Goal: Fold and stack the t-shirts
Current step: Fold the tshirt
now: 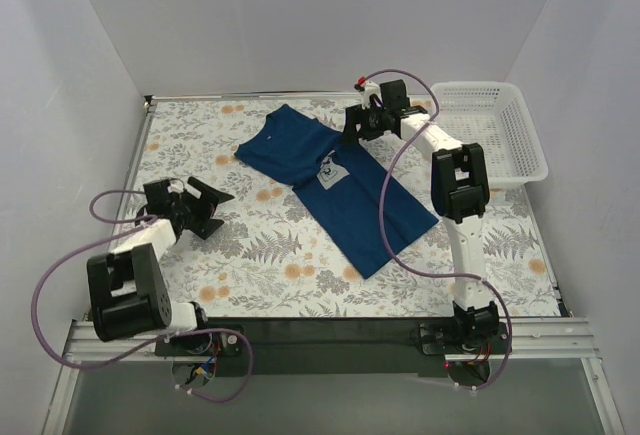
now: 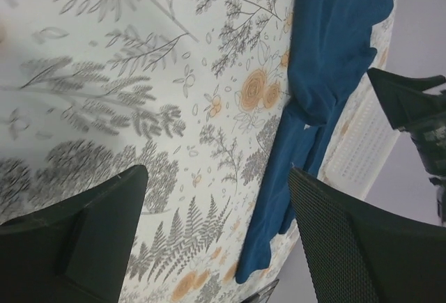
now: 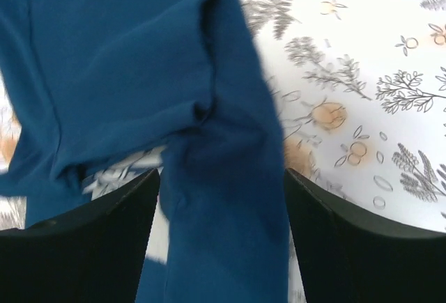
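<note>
A navy t-shirt [image 1: 340, 180] lies diagonally across the middle of the flowered table, folded lengthwise into a long strip, with its pale print [image 1: 328, 170] showing. My right gripper [image 1: 354, 125] is open at the shirt's far right edge. In the right wrist view the open gripper [image 3: 221, 174] straddles a fold of the shirt [image 3: 139, 59] without closing on it. My left gripper [image 1: 208, 205] is open and empty over bare table, left of the shirt. In the left wrist view the gripper [image 2: 216, 174] frames the tablecloth, with the shirt [image 2: 327, 59] beyond.
A white plastic lattice basket [image 1: 500, 130] stands at the back right corner, and its side also shows in the left wrist view [image 2: 362, 143]. White walls close in the table at the left, back and right. Purple cables loop beside both arms.
</note>
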`<state>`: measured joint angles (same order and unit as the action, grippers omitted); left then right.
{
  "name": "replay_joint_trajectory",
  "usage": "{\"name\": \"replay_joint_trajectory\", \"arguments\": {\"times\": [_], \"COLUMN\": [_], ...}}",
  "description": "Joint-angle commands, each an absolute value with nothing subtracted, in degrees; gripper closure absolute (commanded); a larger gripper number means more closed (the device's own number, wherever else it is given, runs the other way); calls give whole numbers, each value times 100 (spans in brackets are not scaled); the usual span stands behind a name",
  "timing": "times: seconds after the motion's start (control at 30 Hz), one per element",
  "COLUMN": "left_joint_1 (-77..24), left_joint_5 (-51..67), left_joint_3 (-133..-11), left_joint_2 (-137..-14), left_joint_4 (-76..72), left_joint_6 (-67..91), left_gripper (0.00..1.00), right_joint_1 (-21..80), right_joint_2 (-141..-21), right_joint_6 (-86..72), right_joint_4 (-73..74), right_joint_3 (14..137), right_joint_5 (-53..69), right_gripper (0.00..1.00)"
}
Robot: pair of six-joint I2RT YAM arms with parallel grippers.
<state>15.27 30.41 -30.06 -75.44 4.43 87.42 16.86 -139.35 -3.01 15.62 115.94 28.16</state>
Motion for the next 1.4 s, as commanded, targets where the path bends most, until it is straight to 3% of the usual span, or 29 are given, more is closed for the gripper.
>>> {"name": "replay_joint_trajectory", "arguments": {"times": [0.0,0.37,0.63,0.77,0.9,1.27,1.33,1.37], "left_joint_1": [1047,316,123,123,167,949,1019,1037], "left_joint_5": [2840,1512,1283,1126,686,79,70,79], "left_joint_3": [-3750,-5719,-7109,-7383,-7444,-8821,-9165,-9315], "left_joint_2": [-8119,-10939,-12145,-12331,-12226,-12612,-12875,-12954], "left_joint_4": [-158,-290,219,474,606,1195,1344,1501], "left_joint_6": [8806,9351,9229,8939,8544,6946,6795,6724], "left_gripper": [25,41,51,83,100,100,96,87], "right_joint_1": [1679,1679,1591,1337,1222,1178,1187,1204], "right_joint_2": [-12851,-9584,-8210,-7963,-7901,-7875,-7936,-7997], "right_joint_6": [920,2505,2566,2566,2549,2926,3119,3338], "right_joint_4": [1678,2329,2242,2162,2110,2170,2302,2433], "right_joint_3": [11112,7939,6364,6144,6047,5775,5783,5792], "right_joint_5": [2917,3542,3621,3691,3762,3980,4104,4183], "right_gripper": [34,32,31,31,31,31,31,31]}}
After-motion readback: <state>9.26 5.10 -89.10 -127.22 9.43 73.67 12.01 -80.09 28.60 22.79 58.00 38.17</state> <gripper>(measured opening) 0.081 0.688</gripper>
